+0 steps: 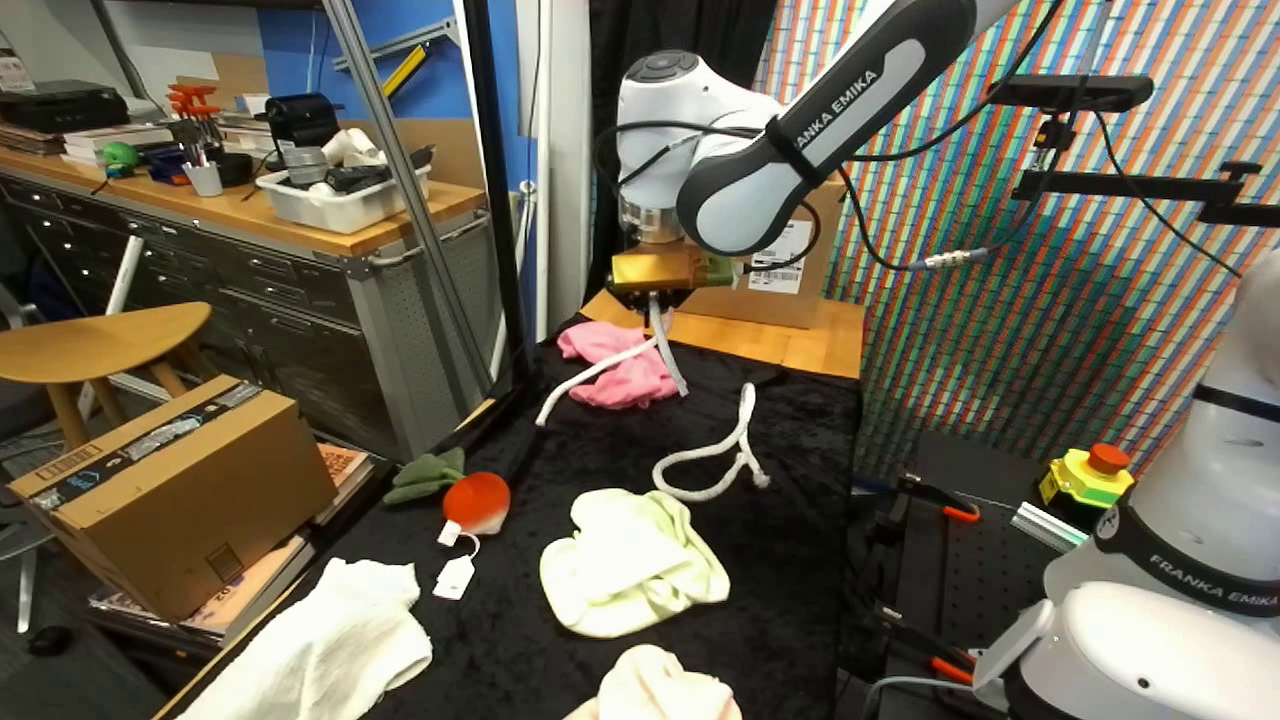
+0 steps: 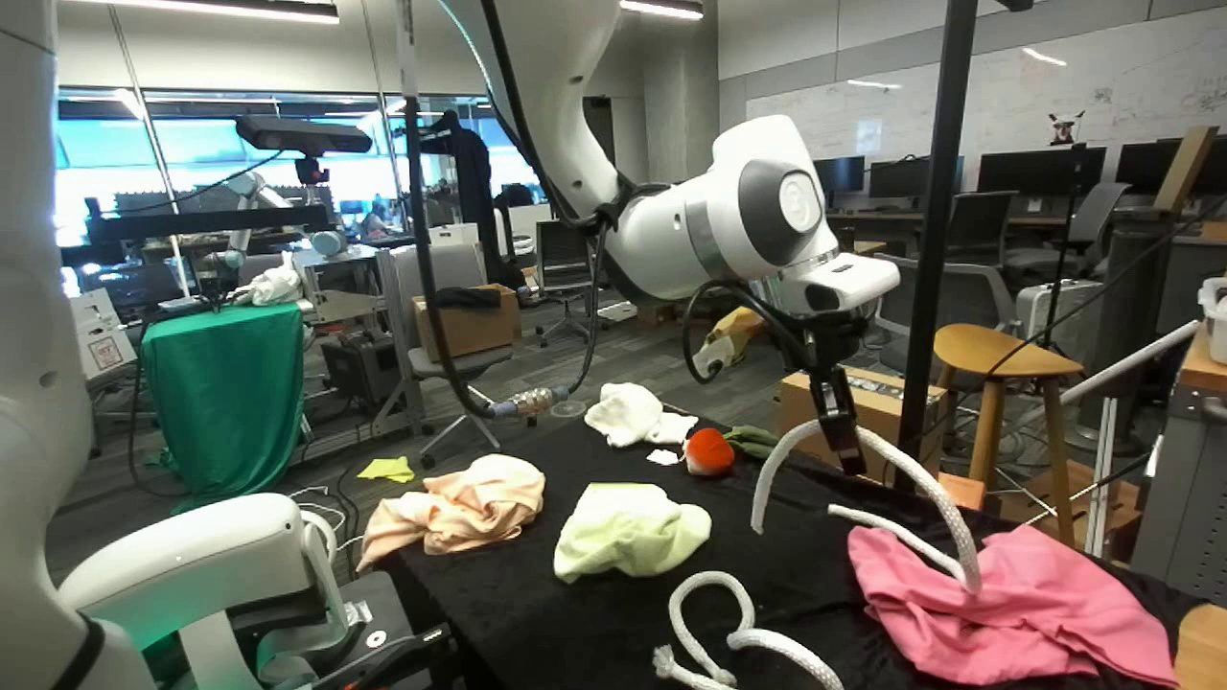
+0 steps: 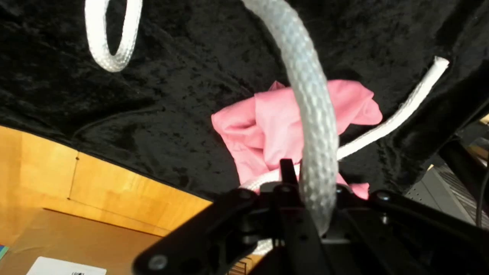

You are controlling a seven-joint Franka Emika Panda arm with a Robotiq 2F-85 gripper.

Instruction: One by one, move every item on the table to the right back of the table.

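My gripper (image 1: 652,305) is shut on a white rope (image 1: 674,360) and holds it up above the pink cloth (image 1: 630,375). In an exterior view, the fingers (image 2: 844,455) pinch the rope (image 2: 947,506) with one end hanging free and the other part draping onto the pink cloth (image 2: 1026,613). In the wrist view, the rope (image 3: 317,126) rises between the fingers (image 3: 305,187). A loose white rope (image 1: 690,495) lies on the black-covered table. A pale green cloth (image 1: 635,565), a peach cloth (image 1: 665,690), a white cloth (image 1: 330,640) and a red plush (image 1: 475,500) with green leaves also lie there.
A wooden ledge (image 1: 835,335) with a cardboard box (image 1: 810,275) stands at the table's end by the pink cloth. Another cardboard box (image 1: 180,490) stands beside the table's long edge. A black post (image 2: 935,220) rises near that edge.
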